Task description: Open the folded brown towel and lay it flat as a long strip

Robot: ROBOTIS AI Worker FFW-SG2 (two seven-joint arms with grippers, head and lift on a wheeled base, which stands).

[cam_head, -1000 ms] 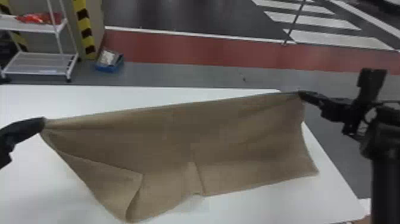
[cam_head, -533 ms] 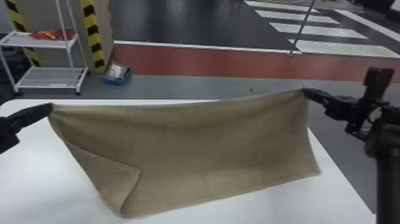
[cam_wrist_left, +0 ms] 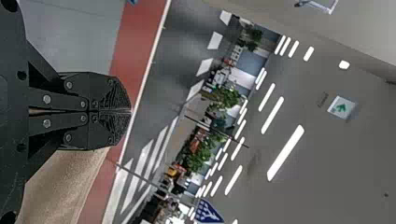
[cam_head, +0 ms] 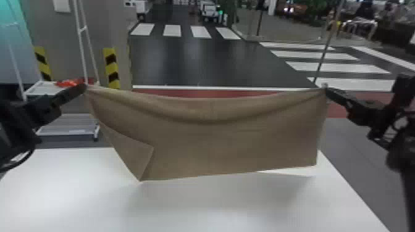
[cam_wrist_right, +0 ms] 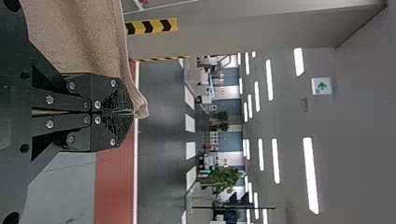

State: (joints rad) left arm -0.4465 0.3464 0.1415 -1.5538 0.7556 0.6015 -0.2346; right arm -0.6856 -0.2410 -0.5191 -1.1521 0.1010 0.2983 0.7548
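Brown towel [cam_head: 222, 138]: held up between the two tools, above the table; spread wide, with the upper edge sagging in a shallow curve and a soft fold beneath it.
Flap [cam_head: 129, 148]: a turned-over portion at the towel's lower left, ending in a point.
Left tool [cam_head: 85, 88]: fingers together, clamped on the towel's upper left corner.
Right tool [cam_head: 327, 90]: fingers together, clamped on the upper right corner; in the right wrist view, a little cloth projects past the fingertips.
Table [cam_head: 216, 209]: white, under the towel; contact with the lower edge cannot be told.
Rack [cam_head: 66, 125]: white, behind the towel at left, with a red item [cam_head: 66, 83] on its upper shelf.
Background: dark roadway [cam_head: 197, 58] with white stripes.
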